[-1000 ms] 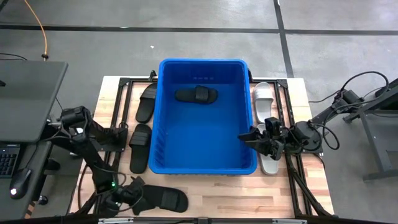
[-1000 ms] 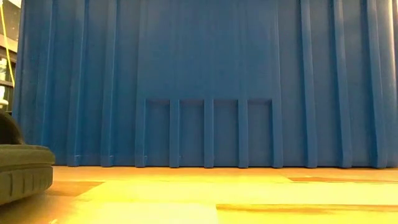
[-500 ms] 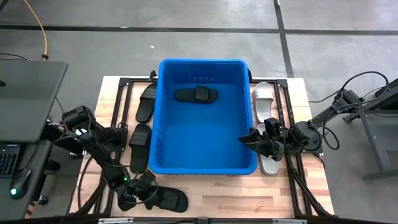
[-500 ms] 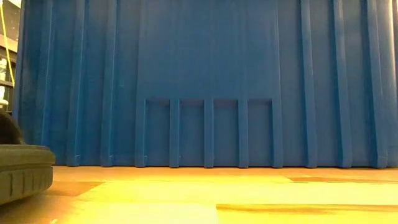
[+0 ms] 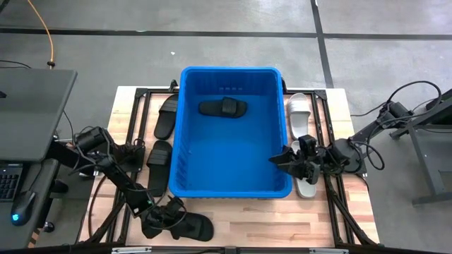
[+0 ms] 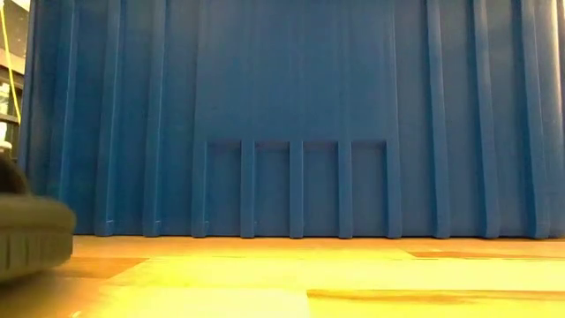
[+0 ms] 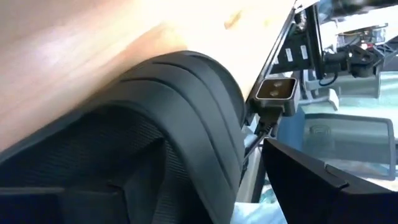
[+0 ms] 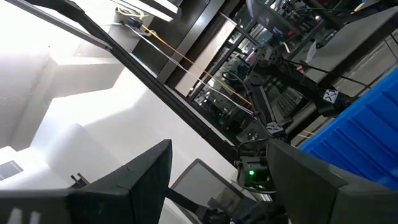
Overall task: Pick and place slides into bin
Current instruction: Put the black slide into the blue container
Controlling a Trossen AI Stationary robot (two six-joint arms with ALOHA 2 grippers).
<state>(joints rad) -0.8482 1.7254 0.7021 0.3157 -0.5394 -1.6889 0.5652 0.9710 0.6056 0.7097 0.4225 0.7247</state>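
Observation:
A black slide [image 5: 192,226] lies flat near the table's near left edge; its end shows in the low view [image 6: 31,234]. My left gripper [image 5: 169,219] is open at that slide's left end, and the ribbed strap [image 7: 186,118] fills the space between its fingers. The blue bin [image 5: 187,141] stands mid-table with one black slide [image 5: 222,107] lying on its floor. My right gripper [image 5: 280,159] hangs open and empty over the bin's right near corner. My left gripper comes at the near black slide slanting down from the table's left, one finger [image 7: 323,186] on either side of the strap end. The slide lies on the table. Whether the fingers touch it, I cannot tell.
Two black slides [image 5: 167,116] [image 5: 159,167] lie left of the bin on the table top. A white slide [image 5: 299,113] lies right of the bin, another [image 5: 307,186] under my right arm. The bin's wall [image 6: 291,115] fills the low view.
My left gripper has moved toward the table's right along the near edge and sunk a little, closing in over the left end of the near black slide. That slide's end has shifted slightly in the low view.

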